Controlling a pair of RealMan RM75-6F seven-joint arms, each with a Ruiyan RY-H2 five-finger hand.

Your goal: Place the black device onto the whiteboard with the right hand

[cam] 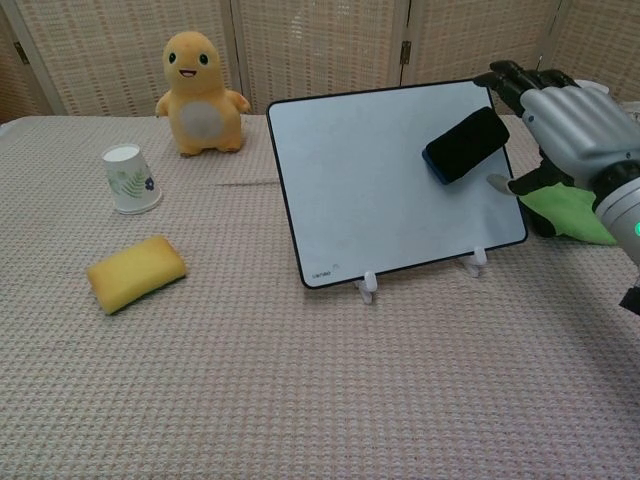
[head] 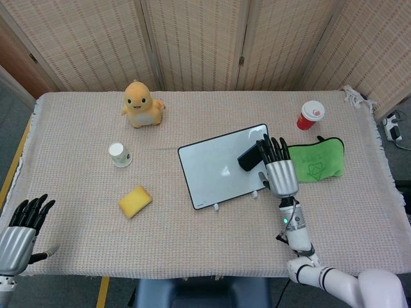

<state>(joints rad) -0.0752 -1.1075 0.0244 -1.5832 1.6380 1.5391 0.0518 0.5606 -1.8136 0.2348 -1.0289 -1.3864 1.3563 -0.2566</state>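
The black device (cam: 465, 144) with a blue edge sits stuck on the upper right of the whiteboard (cam: 370, 190), which leans on small white feet. It also shows in the head view as the black device (head: 249, 156) on the whiteboard (head: 215, 170). My right hand (cam: 570, 125) hangs just right of the device, fingers spread, holding nothing; a small gap separates it from the device. From above, my right hand (head: 277, 169) lies at the board's right edge. My left hand (head: 22, 228) is open at the table's near left corner.
A yellow plush toy (cam: 202, 93) stands at the back left, with a paper cup (cam: 130, 179) and a yellow sponge (cam: 135, 272) in front of it. A green cloth (head: 314, 160) lies right of the board and a red cup (head: 310, 115) behind it.
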